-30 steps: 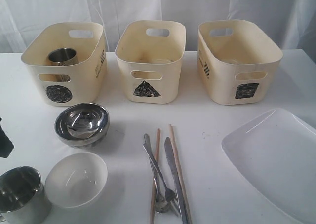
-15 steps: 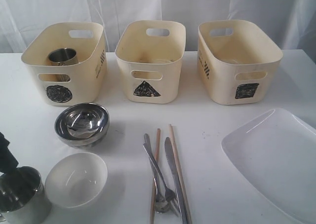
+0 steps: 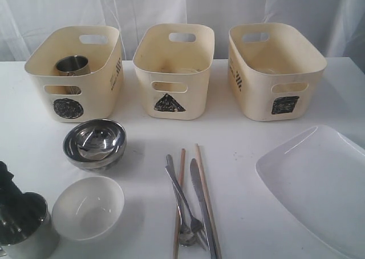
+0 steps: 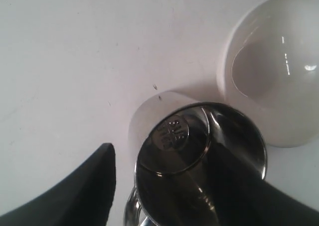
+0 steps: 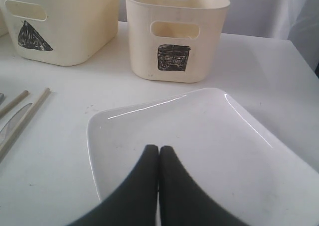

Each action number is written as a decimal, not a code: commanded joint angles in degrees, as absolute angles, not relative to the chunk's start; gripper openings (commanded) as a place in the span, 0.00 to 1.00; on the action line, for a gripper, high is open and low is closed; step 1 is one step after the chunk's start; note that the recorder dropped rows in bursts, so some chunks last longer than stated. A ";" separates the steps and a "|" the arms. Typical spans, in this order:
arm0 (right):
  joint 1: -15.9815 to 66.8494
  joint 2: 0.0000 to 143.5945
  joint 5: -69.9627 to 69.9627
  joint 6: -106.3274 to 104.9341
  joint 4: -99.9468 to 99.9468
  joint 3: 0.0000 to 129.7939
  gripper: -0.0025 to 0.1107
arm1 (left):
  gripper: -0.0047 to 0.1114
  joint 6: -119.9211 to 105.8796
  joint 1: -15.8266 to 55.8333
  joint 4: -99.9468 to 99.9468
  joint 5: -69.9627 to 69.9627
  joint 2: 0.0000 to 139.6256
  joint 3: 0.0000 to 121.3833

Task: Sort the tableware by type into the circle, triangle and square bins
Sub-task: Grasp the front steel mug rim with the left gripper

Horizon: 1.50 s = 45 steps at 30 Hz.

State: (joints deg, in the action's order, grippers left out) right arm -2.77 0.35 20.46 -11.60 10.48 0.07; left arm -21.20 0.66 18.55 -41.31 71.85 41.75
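A steel mug (image 3: 25,230) stands at the near left, beside the white bowl (image 3: 88,206). My left gripper (image 3: 8,186) is open and straddles the mug's wall (image 4: 149,136): one finger (image 4: 94,176) is outside and the other reaches inside, with a gap still showing. A second steel mug (image 3: 72,65) sits in the circle bin (image 3: 97,90). Nested steel bowls (image 3: 94,143) lie in front of that bin. The fork (image 3: 181,196), knife (image 3: 201,205) and chopsticks (image 3: 206,199) lie together in the middle. My right gripper (image 5: 159,149) is shut and empty above the large white plate (image 5: 199,126).
The triangle bin (image 3: 194,99) and square bin (image 3: 256,99) stand in the back row with the circle bin. The plate (image 3: 319,182) fills the near right corner. A white curtain hangs behind the table.
My left gripper has come in from the left edge and dropped over the near mug, one finger now inside it. Nothing else has moved.
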 commanded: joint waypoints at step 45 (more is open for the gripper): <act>-2.64 0.00 20.10 -11.77 10.51 0.00 0.02 | 0.55 -25.92 0.75 22.07 -31.52 71.46 32.43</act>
State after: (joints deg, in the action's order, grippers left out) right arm -2.77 0.35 20.46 -11.60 10.48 0.07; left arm -25.74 0.66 21.55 -31.26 71.82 32.75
